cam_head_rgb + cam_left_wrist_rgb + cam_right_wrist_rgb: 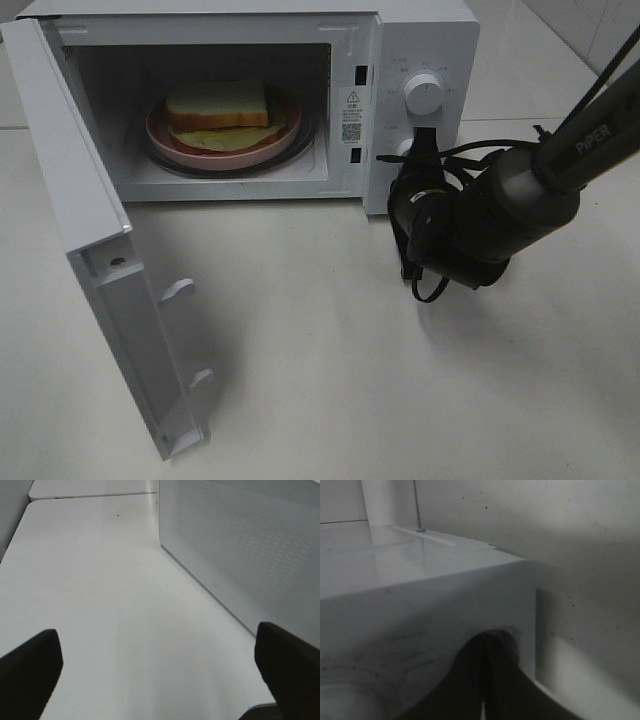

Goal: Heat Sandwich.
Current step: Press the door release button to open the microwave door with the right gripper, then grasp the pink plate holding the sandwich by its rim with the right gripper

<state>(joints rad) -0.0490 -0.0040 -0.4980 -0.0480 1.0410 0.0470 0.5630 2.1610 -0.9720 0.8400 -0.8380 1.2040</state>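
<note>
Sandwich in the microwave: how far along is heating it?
Done: the sandwich sits on its plate inside the microwave. In hand: the right gripper, shut, is at the lower knob. To do: the door stands wide open, so it needs closing before heating can start.

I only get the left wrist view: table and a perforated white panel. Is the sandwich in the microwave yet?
Observer: Yes. The sandwich sits on its plate inside the microwave.
Operator: Is the door shut?
Observer: No, the door stands wide open, swung out to the left.
Operator: Where is the right hand?
Observer: The right hand is shut, up at the front panel by the lower knob. Whether it touches the knob, I cannot tell.
</note>
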